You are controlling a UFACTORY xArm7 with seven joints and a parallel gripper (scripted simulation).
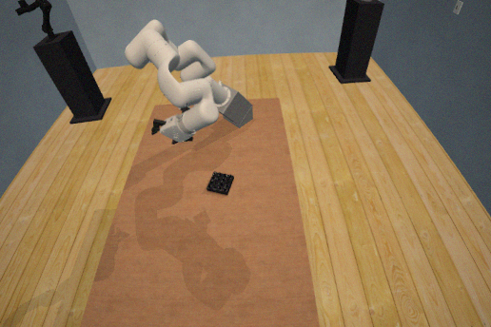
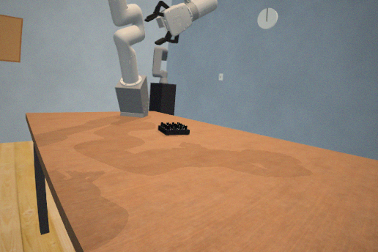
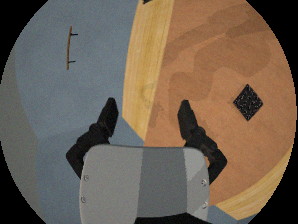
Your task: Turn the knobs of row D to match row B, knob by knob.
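Note:
The knob box (image 1: 224, 182) (image 2: 173, 130) (image 3: 248, 102) is a small black square box standing flat near the middle of the brown table (image 1: 266, 243) (image 2: 220, 195). Its knobs and marks are too small to read in any view. My gripper (image 1: 163, 132) (image 2: 158, 28) (image 3: 148, 106) is wide open and empty. It hangs high in the air, well above the table and off toward its edge, far from the box, pointing sideways. In the wrist view both black fingers frame the table edge and the box lies far to the right.
The arm's grey base (image 1: 236, 110) (image 2: 132, 97) stands at the table's far end. Two black pedestals (image 1: 71, 77) (image 1: 356, 39) with other arms stand on the wooden floor beyond the table.

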